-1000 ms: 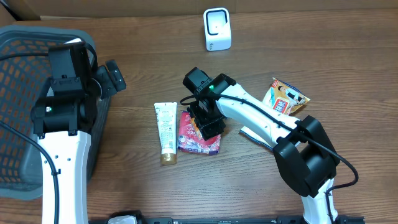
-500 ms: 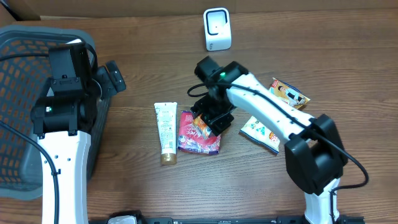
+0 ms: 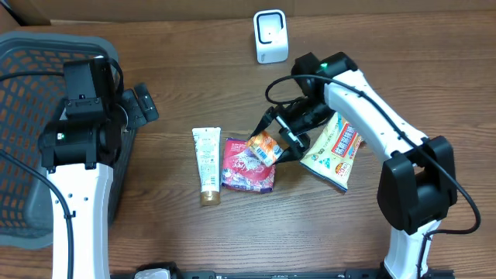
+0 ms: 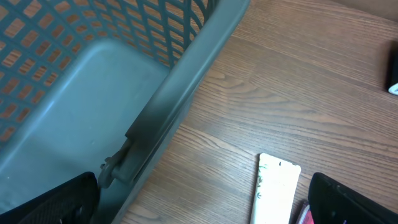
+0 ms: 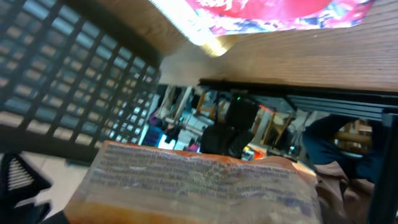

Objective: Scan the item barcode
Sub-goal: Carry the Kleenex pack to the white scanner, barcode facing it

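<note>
Basket [image 3: 23, 54] left; left gripper [image 3: 141, 103] just beside its rim, fingers spread wide, idle, out of the way. Right gripper [image 3: 285, 136] mid-table, pinching orange packet [image 3: 264, 147], which looks raised over red pouch [image 3: 246, 169], likely to present barcode. Scanner [image 3: 270, 36] far centre, well apart.

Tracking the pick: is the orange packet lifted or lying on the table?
Lifted: the right gripper holds the orange packet; the wrist view shows it clear of the table.

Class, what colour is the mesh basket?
The basket is grey; the left wrist view shows it best.
</note>
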Controlling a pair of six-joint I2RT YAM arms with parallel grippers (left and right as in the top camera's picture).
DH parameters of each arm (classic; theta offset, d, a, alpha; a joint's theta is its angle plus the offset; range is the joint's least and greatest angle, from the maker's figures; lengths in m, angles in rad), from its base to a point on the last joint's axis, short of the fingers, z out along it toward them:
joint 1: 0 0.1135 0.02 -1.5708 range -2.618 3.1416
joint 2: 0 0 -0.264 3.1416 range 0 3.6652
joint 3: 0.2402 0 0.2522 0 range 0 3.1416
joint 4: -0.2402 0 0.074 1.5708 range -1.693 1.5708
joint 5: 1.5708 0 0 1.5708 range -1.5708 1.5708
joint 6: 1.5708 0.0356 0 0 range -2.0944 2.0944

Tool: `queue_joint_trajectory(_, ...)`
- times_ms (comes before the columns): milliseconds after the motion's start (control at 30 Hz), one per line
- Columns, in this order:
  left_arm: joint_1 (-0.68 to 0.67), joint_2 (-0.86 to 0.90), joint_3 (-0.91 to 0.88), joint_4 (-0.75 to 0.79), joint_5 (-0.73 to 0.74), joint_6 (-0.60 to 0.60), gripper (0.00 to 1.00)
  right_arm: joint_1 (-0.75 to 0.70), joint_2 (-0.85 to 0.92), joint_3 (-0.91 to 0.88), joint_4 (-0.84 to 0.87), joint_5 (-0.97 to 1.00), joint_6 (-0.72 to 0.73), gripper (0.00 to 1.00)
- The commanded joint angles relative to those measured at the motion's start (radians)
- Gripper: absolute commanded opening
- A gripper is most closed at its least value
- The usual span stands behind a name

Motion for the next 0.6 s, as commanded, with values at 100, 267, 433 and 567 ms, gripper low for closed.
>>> queue_joint_trajectory(100,-0.001,-0.008,0.018,-0.011,0.015,-0.010,1.00,-0.040,-0.041,0.024,-0.011,-0.160,-0.088,0.70)
queue_joint_trajectory(267,-0.001,-0.008,0.018,-0.011,0.015,-0.010,1.00,-0.040,-0.041,0.024,-0.057,-0.163,-0.114,0.68)
queue_joint_trajectory(433,-0.001,-0.008,0.018,-0.011,0.015,-0.010,1.00,-0.037,-0.041,0.024,-0.064,-0.162,-0.123,0.65)
queue_joint_trajectory(567,-0.001,-0.008,0.018,-0.011,0.015,-0.010,1.00,-0.039,-0.041,0.024,0.044,0.014,-0.135,0.64)
